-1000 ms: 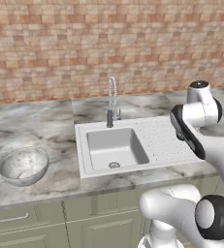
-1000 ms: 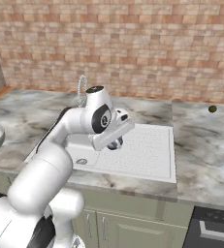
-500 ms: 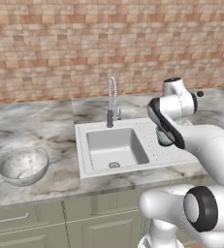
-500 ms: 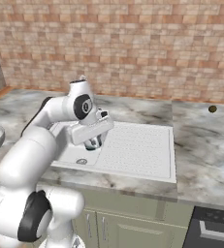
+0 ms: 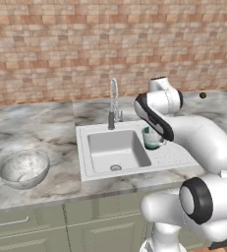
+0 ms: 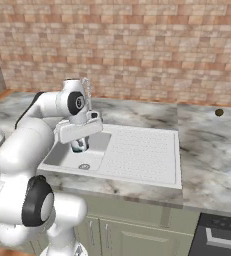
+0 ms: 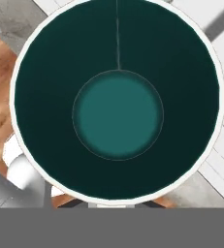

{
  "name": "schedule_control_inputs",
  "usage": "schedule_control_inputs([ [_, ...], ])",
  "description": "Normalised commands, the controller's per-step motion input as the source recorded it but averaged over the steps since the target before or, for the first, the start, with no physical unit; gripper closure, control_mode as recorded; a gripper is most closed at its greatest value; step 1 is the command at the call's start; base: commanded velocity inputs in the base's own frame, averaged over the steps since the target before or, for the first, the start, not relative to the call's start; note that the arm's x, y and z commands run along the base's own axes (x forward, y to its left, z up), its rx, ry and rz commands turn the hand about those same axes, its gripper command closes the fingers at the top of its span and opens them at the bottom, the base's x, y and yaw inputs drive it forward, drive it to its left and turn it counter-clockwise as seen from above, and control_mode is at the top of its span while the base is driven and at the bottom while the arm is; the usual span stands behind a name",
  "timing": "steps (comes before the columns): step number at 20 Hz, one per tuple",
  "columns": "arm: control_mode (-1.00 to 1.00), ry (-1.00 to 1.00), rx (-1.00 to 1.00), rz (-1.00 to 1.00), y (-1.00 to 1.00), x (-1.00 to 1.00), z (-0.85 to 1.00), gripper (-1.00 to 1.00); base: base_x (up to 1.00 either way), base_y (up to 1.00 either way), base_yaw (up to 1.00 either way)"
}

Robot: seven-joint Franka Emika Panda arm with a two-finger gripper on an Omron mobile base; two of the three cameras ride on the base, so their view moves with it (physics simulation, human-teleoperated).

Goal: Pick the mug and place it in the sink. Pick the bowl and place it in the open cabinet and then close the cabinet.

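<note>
One gripper [image 5: 153, 134], fingers pinched on the mug [image 5: 152, 139]; we see it hanging upright above the sink [image 5: 93, 170], over the basin's right edge where the drainboard [image 6: 142, 152] begins. Hand camera looks straight down into the mug's dark green inside [image 7: 117, 111]. Faucet [image 5: 113, 103] stands behind the sink basin. Bowl [image 5: 24, 169] sits on the counter [image 5: 36, 128] well left of the sink.

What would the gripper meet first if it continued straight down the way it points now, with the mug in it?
Probably the sink. The gripper points downward, shut on the mug, which hangs above the basin's right edge beside the drainboard. The mug's base would likely touch first; exact depth is unclear.
</note>
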Motion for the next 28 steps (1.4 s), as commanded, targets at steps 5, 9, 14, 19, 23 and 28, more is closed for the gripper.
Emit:
schedule_control_inputs([
  [5,-1.0,0.0,0.03,0.0,0.43,0.1,-0.06,1.0,0.0,0.0,0.0],
  [9,-1.0,0.0,0.03,0.0,0.31,0.13,-0.14,1.0,0.0,0.0,0.0],
  [14,-1.0,0.0,0.0,0.0,0.19,0.17,-0.07,1.0,0.0,0.0,0.0],
  [19,-1.0,-0.03,0.0,0.0,0.0,0.01,-0.05,1.0,0.0,0.0,0.0],
  [23,-1.0,-0.01,0.0,0.0,0.0,0.01,-0.22,1.0,0.0,0.0,0.0],
  [28,-1.0,-0.02,0.06,0.0,0.0,0.0,-0.42,1.0,0.0,0.0,0.0],
])
